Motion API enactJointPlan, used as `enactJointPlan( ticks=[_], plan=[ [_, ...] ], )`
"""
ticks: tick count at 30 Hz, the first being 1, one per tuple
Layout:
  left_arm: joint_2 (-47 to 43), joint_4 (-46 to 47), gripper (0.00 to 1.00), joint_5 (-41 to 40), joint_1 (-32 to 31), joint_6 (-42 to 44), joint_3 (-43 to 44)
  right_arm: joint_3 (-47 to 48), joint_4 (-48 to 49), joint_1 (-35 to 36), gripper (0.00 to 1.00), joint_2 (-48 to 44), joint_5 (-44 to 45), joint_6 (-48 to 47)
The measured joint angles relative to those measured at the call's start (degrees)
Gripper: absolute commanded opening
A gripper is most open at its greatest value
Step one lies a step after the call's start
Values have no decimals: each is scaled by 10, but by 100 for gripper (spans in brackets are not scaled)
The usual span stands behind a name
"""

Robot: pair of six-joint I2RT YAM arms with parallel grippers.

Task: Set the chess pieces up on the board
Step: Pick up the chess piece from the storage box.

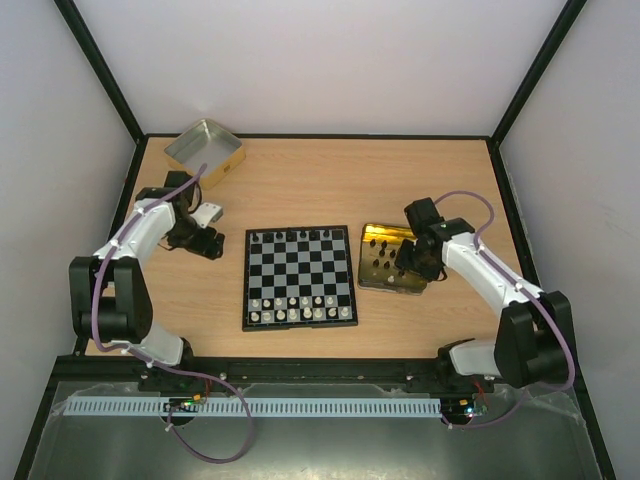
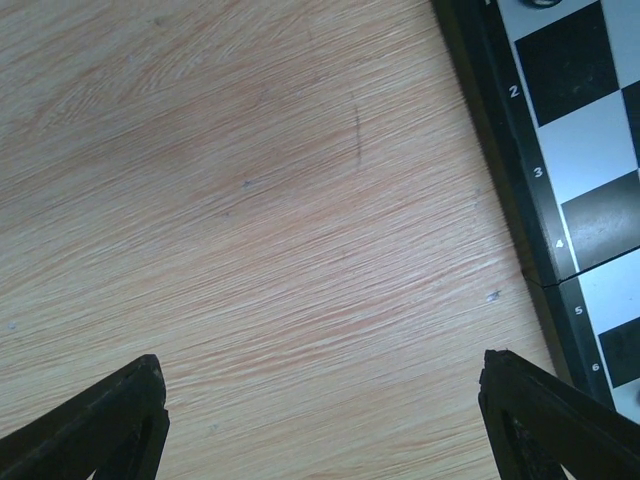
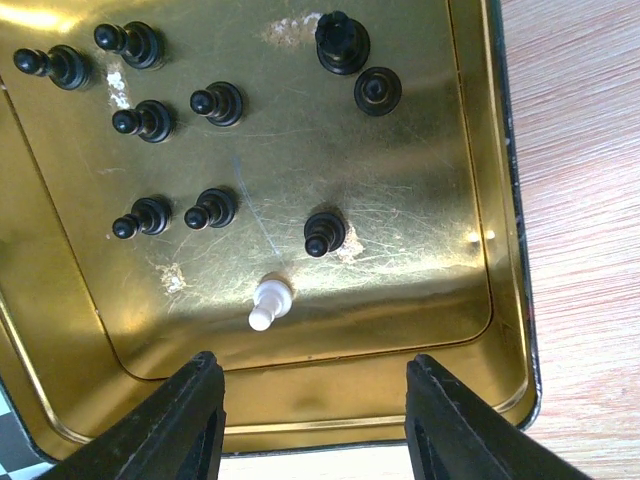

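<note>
The board (image 1: 300, 275) lies mid-table, with several black chess pieces (image 1: 300, 237) along its far row and white pieces (image 1: 300, 308) filling the near two rows but for one square. More black pieces (image 3: 324, 234) stand in the gold tin (image 3: 350, 400), together with one white pawn (image 3: 270, 303). My right gripper (image 3: 315, 360) hangs open over the tin's near rim, with nothing between its fingers; the white pawn is just ahead of it. My left gripper (image 2: 322, 358) is wide open over bare wood, left of the board's numbered edge (image 2: 590, 130), and holds nothing.
The gold tin (image 1: 375, 238) sits just right of the board. A silver-lined tin (image 1: 205, 150) stands at the far left corner. Black frame rails edge the table on all sides.
</note>
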Motion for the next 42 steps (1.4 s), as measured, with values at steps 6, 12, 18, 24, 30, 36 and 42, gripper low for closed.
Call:
enactJointPlan(
  ticks=[6,12,18,24,30,36,42],
  plan=[
    [6,8,85,9,-16,-7,-3,-5,13,0,44,24,-10,1],
    [31,17,85,15,-29,-11,-9,23,30,0,41,94,-12,1],
    [38,27,85,17,-34,-16,-9,77,54,-3,39,155,-16,-4],
    [38,41,85,17,-34,-21,-18,78,60,-14,32,179,-23,-23],
    [38,44,85,17,-34,-26,-30,83,61,-15,30,207,-30,-34],
    [38,49,84,18,-34,-30,-30,87,65,-15,30,212,-38,-40],
    [38,56,84,23,-34,-32,-38,91,64,-15,30,212,-43,-40]
  ],
)
